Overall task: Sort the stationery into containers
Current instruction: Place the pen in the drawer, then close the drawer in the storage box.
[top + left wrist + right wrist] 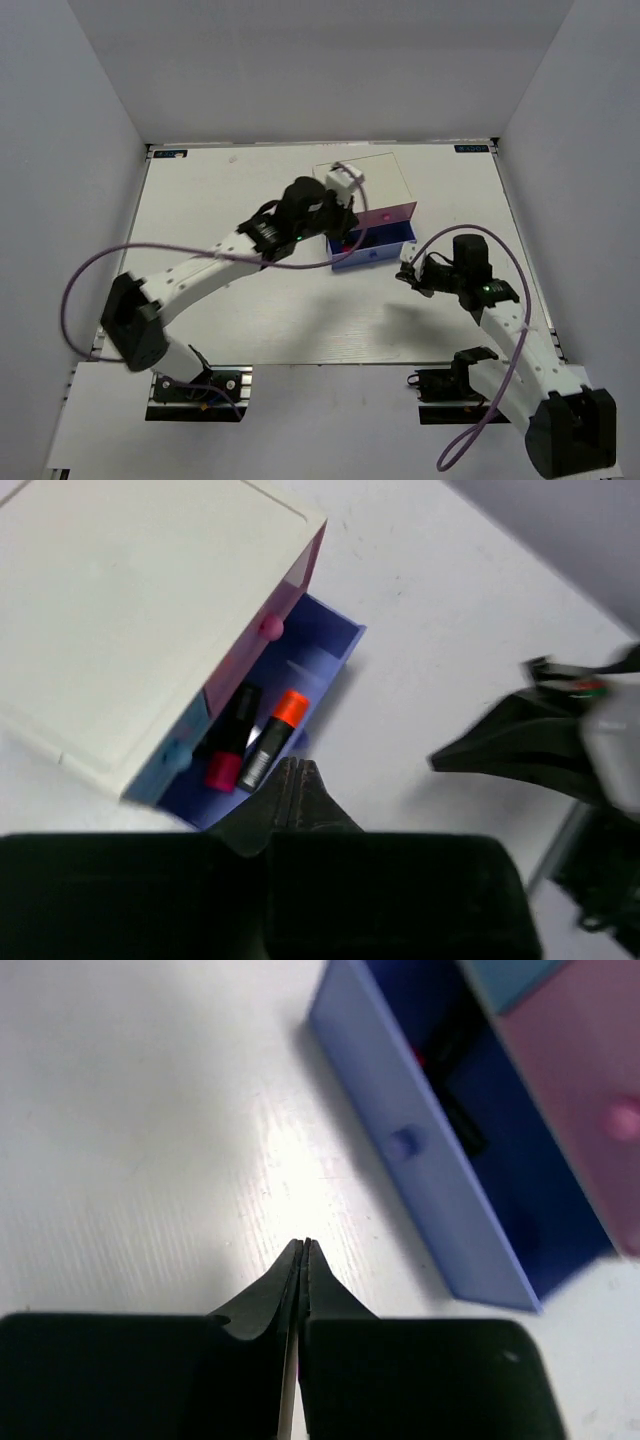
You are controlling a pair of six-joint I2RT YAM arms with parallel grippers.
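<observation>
Orange-capped highlighter (275, 736) and pink-capped highlighter (228, 744) lie in the open blue-purple drawer (336, 642), while left gripper (296, 780) and right gripper (305, 1260) sit clenched, empty.

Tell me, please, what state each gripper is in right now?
Left gripper: closed, holding nothing.
Right gripper: closed, holding nothing.

A robot test cell in a laboratory.

A white tabletop (230, 200) is closed in on three sides by plain pale walls (320, 60), like a booth. Two white and black robot arms, the left arm (200, 270) and the right arm (510, 320), are fixed on metal mounts (200, 383) at its near edge, and purple cables (67, 297) loop loose from them. Small blue labels (170, 153) sit at the far corners. On the tabletop stands a small box of drawers (370, 175). The light is flat and even, with soft shadows.
</observation>
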